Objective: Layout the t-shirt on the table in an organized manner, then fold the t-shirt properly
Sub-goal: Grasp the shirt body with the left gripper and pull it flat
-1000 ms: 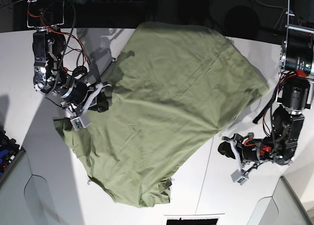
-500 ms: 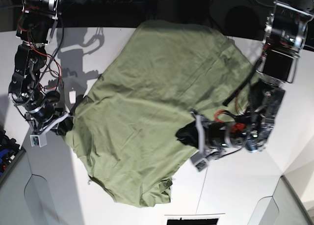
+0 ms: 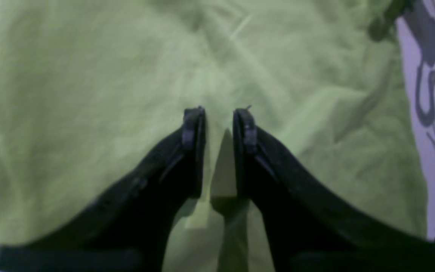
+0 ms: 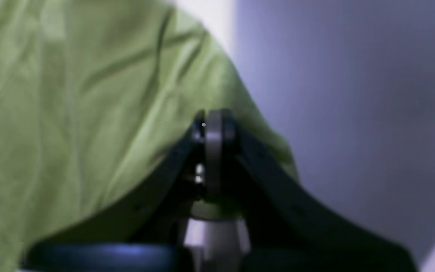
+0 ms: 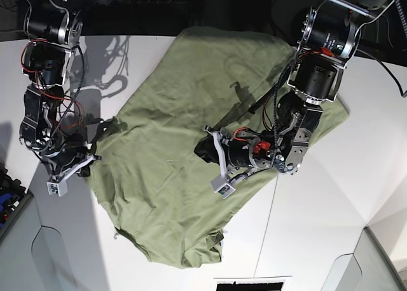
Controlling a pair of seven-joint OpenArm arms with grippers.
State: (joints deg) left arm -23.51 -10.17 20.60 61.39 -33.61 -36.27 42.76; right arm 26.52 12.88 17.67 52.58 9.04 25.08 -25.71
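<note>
Olive-green short-sleeved soft cotton t-shirt [image 5: 191, 145] spread rumpled and skewed across the large matte white tabletop [image 5: 324, 221], far edge up against the dark back of the scene, laying-out apparently unfinished. Left gripper [image 3: 218, 117] over the middle of the cloth, black jaws a narrow slot apart with a ridge of fabric showing in the gap; held or merely seen through, cannot tell. Right gripper [image 4: 213, 122] at the shirt's side edge, jaws pressed together; probably pinching the hem, though the blurred wrist view leaves that unsure. Risks from here: a mid-panel pinch lifting both layers at once and bunching the body rather than flattening it; a pull by one arm against the other's anchor dragging the whole garment sideways, or tearing a thin hem grip loose. Sleeves and collar hard to pick out under the folds, white tag not visible, left gripper's tips partly masked by its own body in the base view.
</note>
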